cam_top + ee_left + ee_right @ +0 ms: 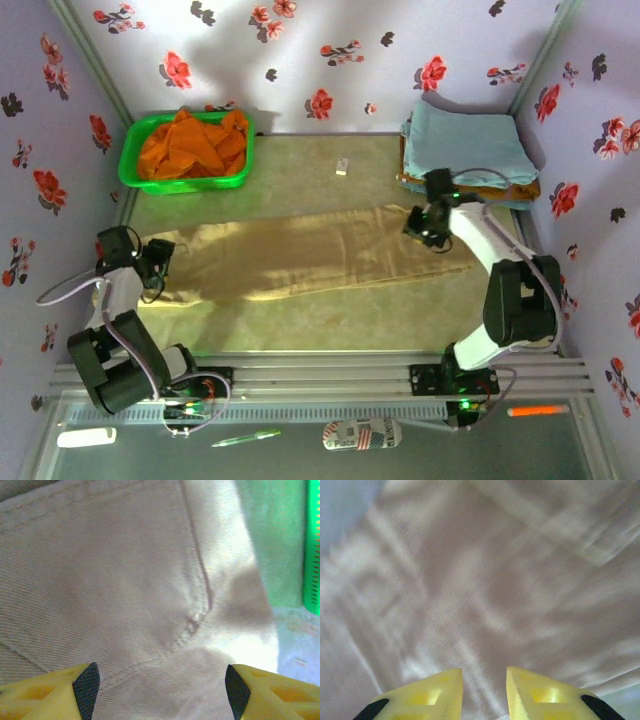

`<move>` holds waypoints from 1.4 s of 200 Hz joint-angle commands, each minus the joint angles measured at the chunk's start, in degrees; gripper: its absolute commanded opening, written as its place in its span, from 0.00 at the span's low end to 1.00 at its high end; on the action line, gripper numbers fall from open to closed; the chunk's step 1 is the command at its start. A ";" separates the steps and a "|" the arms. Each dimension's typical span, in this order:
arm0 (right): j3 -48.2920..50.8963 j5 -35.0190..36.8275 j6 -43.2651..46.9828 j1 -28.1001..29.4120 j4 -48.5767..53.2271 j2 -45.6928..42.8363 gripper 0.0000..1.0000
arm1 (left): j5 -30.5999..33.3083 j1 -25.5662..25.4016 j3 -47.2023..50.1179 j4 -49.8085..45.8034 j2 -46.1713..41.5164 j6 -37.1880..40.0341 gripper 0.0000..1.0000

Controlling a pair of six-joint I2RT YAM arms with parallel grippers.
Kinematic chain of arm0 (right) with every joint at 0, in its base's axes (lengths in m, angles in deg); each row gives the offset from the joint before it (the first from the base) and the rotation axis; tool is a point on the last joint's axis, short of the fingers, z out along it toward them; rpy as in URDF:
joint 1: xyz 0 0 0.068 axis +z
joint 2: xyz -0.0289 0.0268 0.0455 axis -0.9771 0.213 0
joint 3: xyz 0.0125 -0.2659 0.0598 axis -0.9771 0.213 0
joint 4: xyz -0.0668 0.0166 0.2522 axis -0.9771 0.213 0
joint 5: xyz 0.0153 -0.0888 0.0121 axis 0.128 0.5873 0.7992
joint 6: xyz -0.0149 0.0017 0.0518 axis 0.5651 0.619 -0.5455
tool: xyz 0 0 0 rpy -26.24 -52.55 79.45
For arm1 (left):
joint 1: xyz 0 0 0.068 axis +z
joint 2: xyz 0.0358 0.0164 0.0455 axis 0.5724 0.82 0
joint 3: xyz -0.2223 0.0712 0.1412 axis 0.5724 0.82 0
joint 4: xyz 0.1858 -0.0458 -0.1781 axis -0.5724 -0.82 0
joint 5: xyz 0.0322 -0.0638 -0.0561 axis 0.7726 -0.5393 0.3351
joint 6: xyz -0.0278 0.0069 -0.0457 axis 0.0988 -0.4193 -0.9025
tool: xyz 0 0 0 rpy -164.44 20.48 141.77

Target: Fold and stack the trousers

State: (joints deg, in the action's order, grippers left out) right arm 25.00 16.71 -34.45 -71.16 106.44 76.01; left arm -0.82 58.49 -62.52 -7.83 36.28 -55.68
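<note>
Pulling away, you risk dragging the trousers askew: left gripper gapes wide, right gripper sits narrow, its hold unclear.

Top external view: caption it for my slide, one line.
Tan trousers lie spread across the table, left gripper near one end, right gripper near the other.

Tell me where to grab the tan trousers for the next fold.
Probably pinch the trousers at their left short end, coming down from above: they lie flat in one long strip, and the open left claw hangs right over that end.
</note>
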 commanded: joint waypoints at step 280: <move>-2.22 -10.38 -7.71 -14.37 -8.33 12.92 0.30 | -2.47 -10.92 6.14 1.02 -5.03 0.52 0.75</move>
State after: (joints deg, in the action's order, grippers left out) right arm 23.58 7.84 -42.49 -85.23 97.07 90.63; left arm -2.68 47.93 -56.56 -5.49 32.39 -55.97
